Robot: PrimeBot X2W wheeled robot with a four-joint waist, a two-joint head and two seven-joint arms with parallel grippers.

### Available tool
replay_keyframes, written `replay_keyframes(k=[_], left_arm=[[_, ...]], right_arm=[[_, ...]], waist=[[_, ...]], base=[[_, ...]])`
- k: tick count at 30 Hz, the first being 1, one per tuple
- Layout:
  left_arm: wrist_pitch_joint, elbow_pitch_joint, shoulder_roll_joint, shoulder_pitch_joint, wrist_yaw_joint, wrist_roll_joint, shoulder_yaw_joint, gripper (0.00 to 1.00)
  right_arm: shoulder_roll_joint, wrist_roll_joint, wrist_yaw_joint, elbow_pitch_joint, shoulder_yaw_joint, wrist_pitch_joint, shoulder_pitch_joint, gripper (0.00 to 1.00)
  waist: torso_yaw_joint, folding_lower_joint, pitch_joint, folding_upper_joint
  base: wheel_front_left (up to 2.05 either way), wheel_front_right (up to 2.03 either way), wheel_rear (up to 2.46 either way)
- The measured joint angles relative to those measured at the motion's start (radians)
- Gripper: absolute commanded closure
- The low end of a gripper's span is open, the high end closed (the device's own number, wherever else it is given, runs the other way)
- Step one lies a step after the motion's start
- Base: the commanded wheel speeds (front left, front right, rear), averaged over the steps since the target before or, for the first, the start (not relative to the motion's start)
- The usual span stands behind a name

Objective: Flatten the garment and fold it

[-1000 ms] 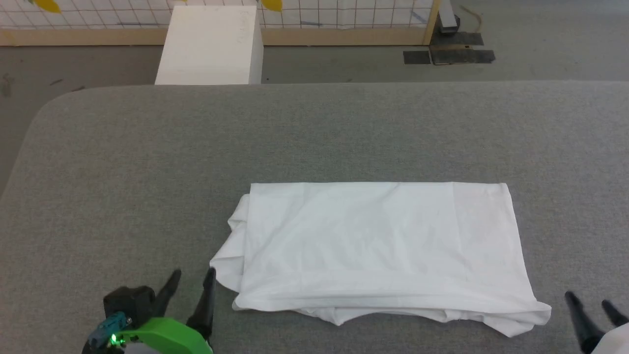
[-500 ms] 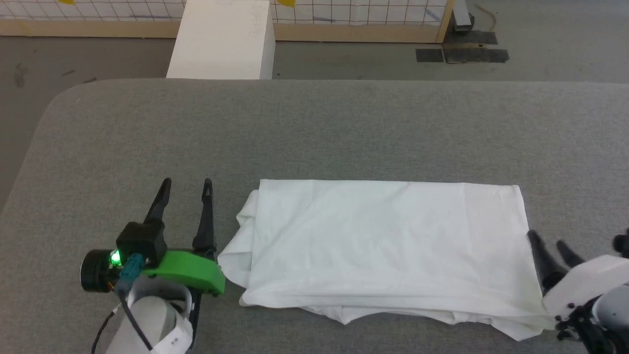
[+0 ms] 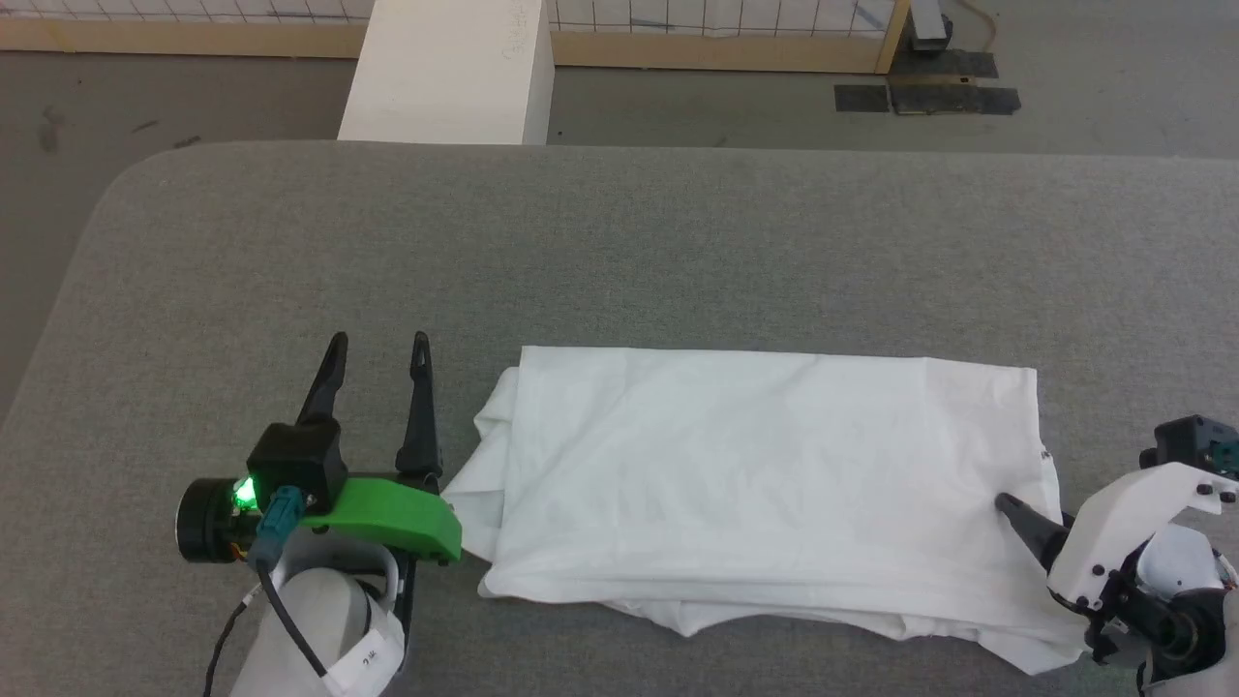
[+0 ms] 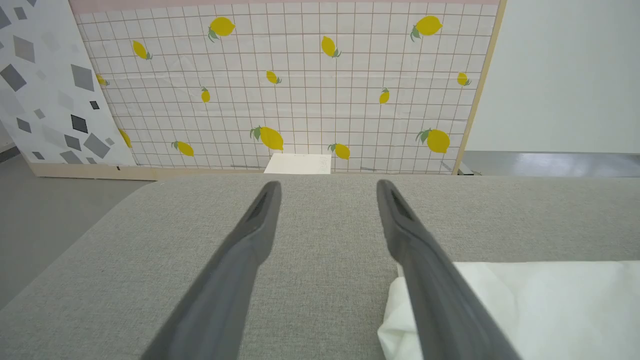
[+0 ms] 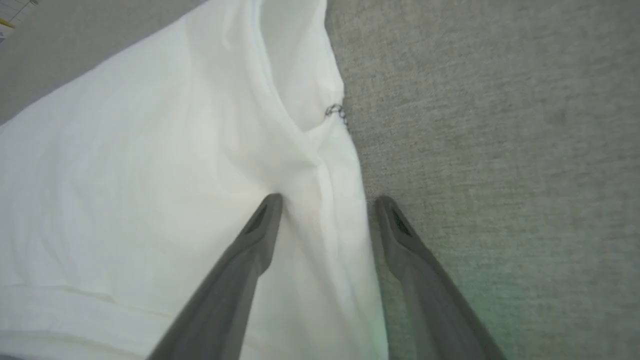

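My left gripper (image 3: 378, 341) gapes empty beside the folded T-shirt (image 3: 755, 465); my right gripper (image 5: 329, 198) — spread wide — straddles its right edge, gripping nothing.

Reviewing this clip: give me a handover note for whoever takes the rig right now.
Thin white T-shirt: already folded into a wide rectangle on the grey fabric table; left end bunched, near hem sticking out.
Left gripper: open, empty, beside its left edge.
Right gripper: open, straddling its right edge, one finger on cloth.
Left to do: probably tidy the ends and finish folding.
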Motion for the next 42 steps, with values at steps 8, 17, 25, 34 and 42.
replay_keyframes(k=[8,17,25,34,42], left_arm=[[0.000,0.009,-0.022,0.000,-0.012,0.029,0.031,0.00],[0.000,-0.012,-0.038,0.005,-0.020,0.044,0.072,0.00],[0.000,-0.012,-0.054,0.012,-0.038,0.052,0.080,0.00],[0.000,0.005,-0.058,0.013,-0.056,0.058,0.093,0.00],[0.000,0.011,-0.061,0.013,-0.069,0.060,0.098,0.00]], right_arm=[[0.007,0.030,-0.001,-0.049,-0.015,0.057,0.012,1.00],[0.021,-0.117,0.000,-0.210,-0.117,0.012,0.046,1.00],[-0.019,-0.268,-0.001,-0.297,-0.224,0.002,0.081,1.00],[-0.014,-0.222,-0.001,-0.556,-0.073,0.084,0.157,1.00],[-0.034,-0.169,-0.001,-0.767,0.279,0.223,0.166,1.00]], waist=[[0.007,0.0000,-0.007,0.0000],[-0.003,0.0000,-0.010,0.0000],[0.004,0.0000,-0.014,0.0000],[0.012,0.0000,-0.029,0.0000],[0.021,0.0000,-0.032,0.0000]], base=[[0.00,0.00,0.00],[0.00,0.00,0.00],[0.00,0.00,0.00],[0.00,0.00,0.00],[0.00,0.00,0.00]])
